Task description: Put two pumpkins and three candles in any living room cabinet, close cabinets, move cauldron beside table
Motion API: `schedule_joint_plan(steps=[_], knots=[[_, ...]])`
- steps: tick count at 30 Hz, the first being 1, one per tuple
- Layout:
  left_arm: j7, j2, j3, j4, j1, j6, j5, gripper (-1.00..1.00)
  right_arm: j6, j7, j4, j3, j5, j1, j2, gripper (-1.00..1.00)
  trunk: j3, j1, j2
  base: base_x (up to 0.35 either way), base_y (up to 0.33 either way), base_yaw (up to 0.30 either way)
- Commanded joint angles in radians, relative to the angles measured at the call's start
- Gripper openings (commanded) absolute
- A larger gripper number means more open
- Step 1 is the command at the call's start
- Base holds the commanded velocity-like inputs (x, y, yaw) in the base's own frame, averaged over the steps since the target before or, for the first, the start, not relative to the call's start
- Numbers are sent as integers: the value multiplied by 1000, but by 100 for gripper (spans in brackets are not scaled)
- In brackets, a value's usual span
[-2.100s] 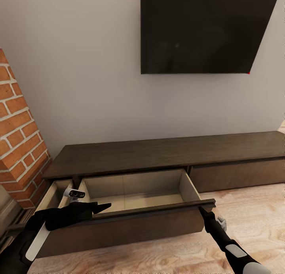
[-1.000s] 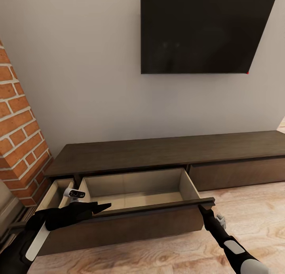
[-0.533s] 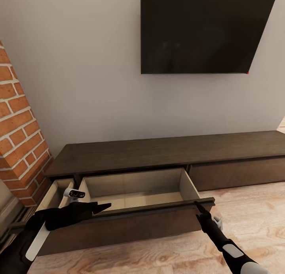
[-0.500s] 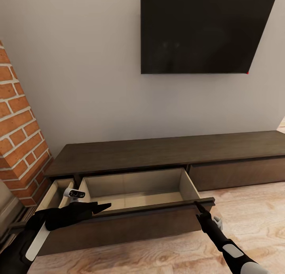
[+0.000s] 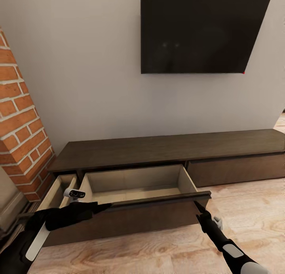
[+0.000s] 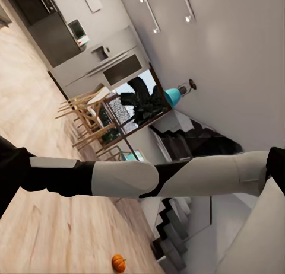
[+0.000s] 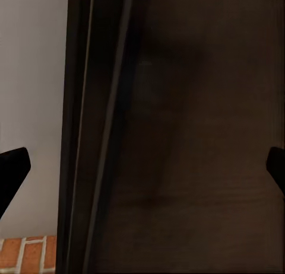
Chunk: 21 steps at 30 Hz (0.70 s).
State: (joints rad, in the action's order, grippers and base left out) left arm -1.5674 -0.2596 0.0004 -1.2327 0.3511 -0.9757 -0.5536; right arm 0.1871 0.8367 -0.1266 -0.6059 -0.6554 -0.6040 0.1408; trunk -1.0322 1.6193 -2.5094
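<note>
We see the cabinet [image 5: 166, 149], long, low and dark brown, standing against the pale wall. Its left drawer [image 5: 134, 195] is pulled out toward us, and its inside is pale wood with nothing in it. The drawer to the right of it [image 5: 237, 169] is shut flat. Above the cabinet, a big black TV [image 5: 202, 29] hangs on the wall. We can read no words or labels on it, or on anything else here. To the left of the cabinet there is a red brick wall [image 5: 21, 123]. Under the cabinet the floor [image 5: 253, 210] is light wood.

Our right gripper [image 5: 198, 210] is just in front of the open drawer, near its right front corner. In the right wrist view the dark drawer front [image 7: 178, 137] is very close, and the two black fingertips [image 7: 12, 173] sit far apart, so the claw is wide open and holds nothing.

Our left gripper [image 5: 101, 206] is at the left end of the drawer's front edge. Its black fingers are far apart, so the claw is wide open, but we cannot tell for sure whether it touches the edge.

In the left wrist view, far from the cabinet, a small orange pumpkin [image 6: 119, 263] sits on the wood floor. Past it we see wooden chairs [image 6: 89, 114], a blue lamp [image 6: 173, 96] and dark stairs [image 6: 196, 143].
</note>
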Motion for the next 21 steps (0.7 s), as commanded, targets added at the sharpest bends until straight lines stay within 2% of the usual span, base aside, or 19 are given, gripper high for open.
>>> schedule_joint_plan(steps=[1,21], knots=[[-3,0,0,0,0,-11,0,100,10,2,1,1,-10,0,0,100,-1,0,0,-146,0,0],[-3,0,0,2,1,-11,0,100,20,2,1,3,-7,0,0,100,-1,0,0,-135,0,0]])
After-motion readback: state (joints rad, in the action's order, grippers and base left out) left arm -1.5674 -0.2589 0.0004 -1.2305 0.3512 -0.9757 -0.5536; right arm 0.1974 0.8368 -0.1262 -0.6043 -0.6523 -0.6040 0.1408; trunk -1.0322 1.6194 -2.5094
